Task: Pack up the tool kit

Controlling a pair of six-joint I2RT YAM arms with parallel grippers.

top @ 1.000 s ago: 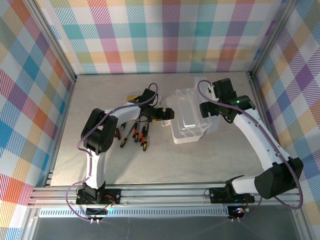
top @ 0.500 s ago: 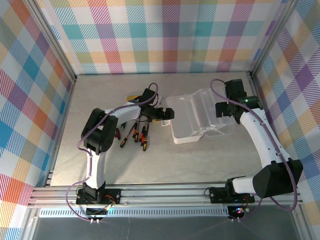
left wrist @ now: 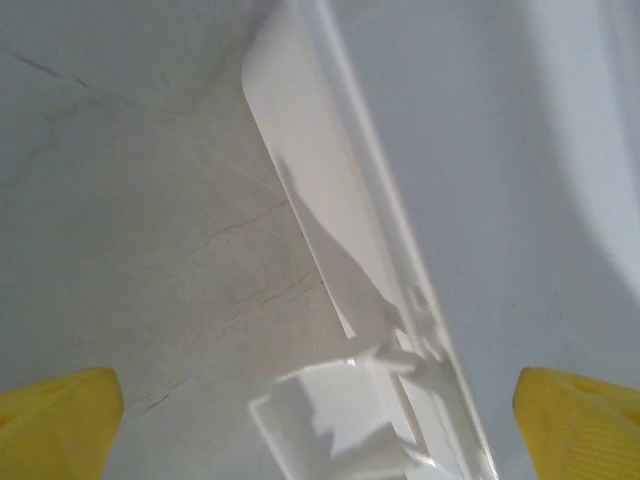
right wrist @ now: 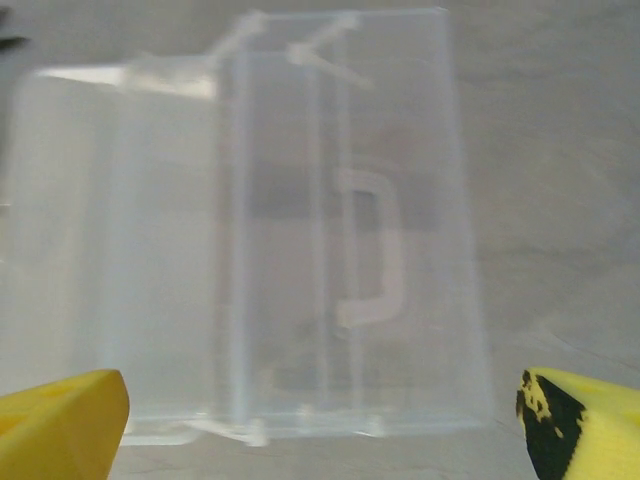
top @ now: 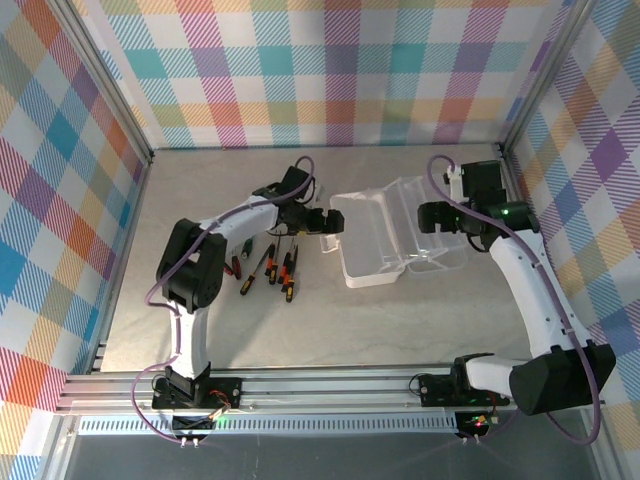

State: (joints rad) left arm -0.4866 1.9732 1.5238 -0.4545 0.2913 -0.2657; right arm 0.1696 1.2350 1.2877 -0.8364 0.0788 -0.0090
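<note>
Lying flat open, the lid of the translucent tool box has swung from near upright a second ago down to the right. It rests on the tabletop beside the tray, right of centre and toward the far edge. The right gripper has drawn back toward the right edge; its jaws stand wide apart and hold nothing, hovering over the lid. The left gripper has shifted only slightly and sits just beside the tray's left rim, jaws also apart and empty. Judging from this, the opening step looks finished and the tray is ready to receive tools. None is inside yet: the small screwdrivers lie in a loose row left of the box, near the left arm. The overhead view gives that layout, which neither wrist camera does. The right wrist view adds the lid's moulded handle, seen through the clear plastic, with the right gripper open and clear of it. The left wrist view shows the tray's white rim running close between the left gripper's spread yellow tips without either tip touching it.
</note>
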